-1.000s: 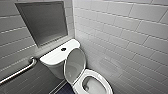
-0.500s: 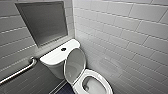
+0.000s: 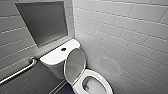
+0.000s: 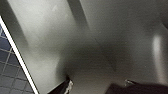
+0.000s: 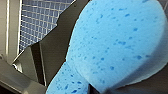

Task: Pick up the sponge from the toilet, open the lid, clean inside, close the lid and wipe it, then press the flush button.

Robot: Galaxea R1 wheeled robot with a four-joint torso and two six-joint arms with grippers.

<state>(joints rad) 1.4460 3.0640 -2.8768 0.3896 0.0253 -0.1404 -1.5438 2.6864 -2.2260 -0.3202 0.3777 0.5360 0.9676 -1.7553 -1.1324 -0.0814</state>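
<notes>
Sponge (image 5: 112,45) speckled bright blue, clamped in right gripper (image 5: 96,88); floor tiles (image 5: 40,22) beyond. Left gripper (image 4: 98,83) spread, empty, grey panel (image 4: 82,37) ahead.

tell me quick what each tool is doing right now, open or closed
Left tool: open, nothing between its tips.
Right tool: closed on the blue sponge.

This is a toilet room, as shown by a white glossy ceramic toilet (image 3: 53,60) with its white oval lid (image 3: 75,63) raised, standing in a corner of white rectangular wall tiles (image 3: 125,37), a metal grab bar (image 3: 18,71) on the left wall, and a dark blue small-tiled floor (image 3: 65,89) beneath.
</notes>
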